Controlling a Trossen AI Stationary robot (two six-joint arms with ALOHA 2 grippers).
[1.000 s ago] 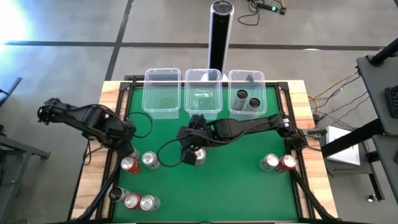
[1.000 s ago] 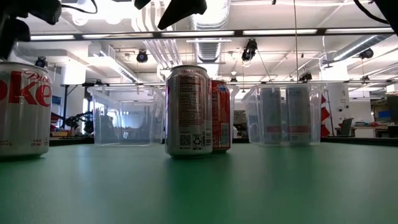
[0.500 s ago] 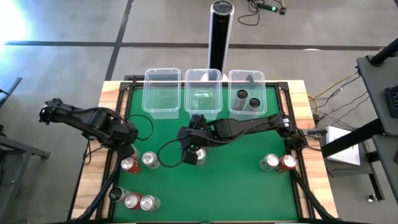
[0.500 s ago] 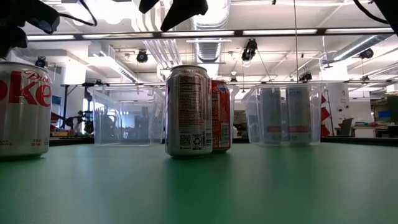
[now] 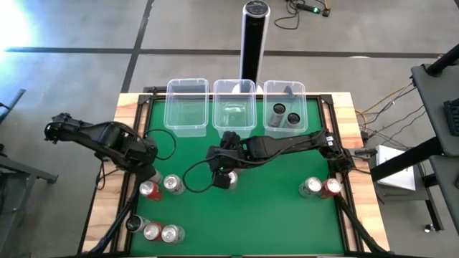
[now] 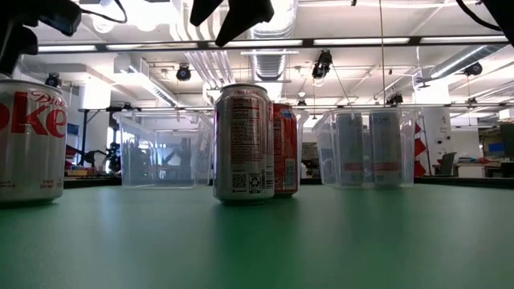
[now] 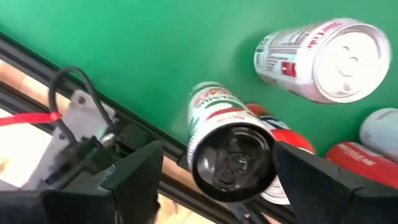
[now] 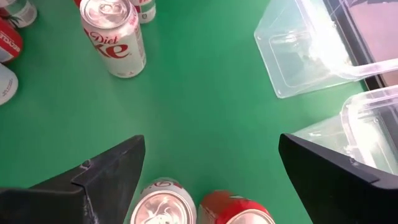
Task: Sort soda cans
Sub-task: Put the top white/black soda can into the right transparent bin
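The right gripper (image 5: 221, 172) hangs over mid-worktop with its jaws spread wide and empty. In the right wrist view a silver can (image 8: 163, 200) and a red can (image 8: 236, 210) stand upright, touching, directly beneath the gap between the jaws, long axes vertical. Taking one looks like a straight drop. Beyond this pair stands a Diet Coke can (image 8: 115, 36), then the clear tubs (image 5: 235, 105) along the far edge; the rightmost holds two dark cans (image 5: 285, 115). The left gripper (image 5: 143, 170) waits wide open over the cans (image 5: 161, 186) left of the pair.
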